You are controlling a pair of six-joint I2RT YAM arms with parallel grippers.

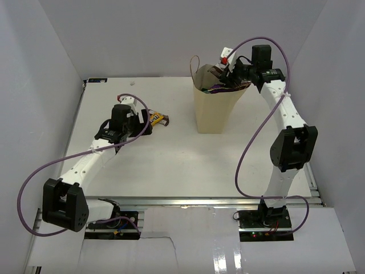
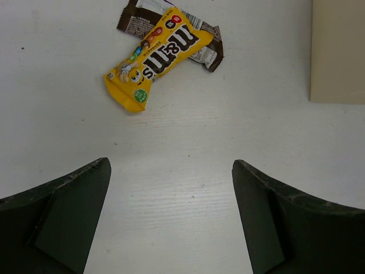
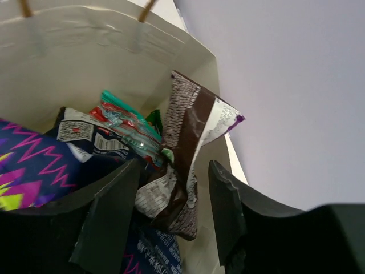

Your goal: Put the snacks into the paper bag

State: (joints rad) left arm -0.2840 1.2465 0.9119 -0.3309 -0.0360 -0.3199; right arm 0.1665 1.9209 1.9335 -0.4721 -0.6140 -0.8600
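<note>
The paper bag stands upright at the back of the table. My right gripper sits at its mouth. In the right wrist view that gripper is open around a crumpled dark brown packet standing inside the bag; the packet rests against the left finger with a gap to the right finger. A dark purple zigzag bag and a teal packet lie inside too. My left gripper is open and empty, just short of a yellow packet lying across a dark brown bar on the table.
The bag's lower wall shows at the right edge of the left wrist view, apart from the yellow packet. White walls enclose the table on three sides. Purple cables loop from both arms.
</note>
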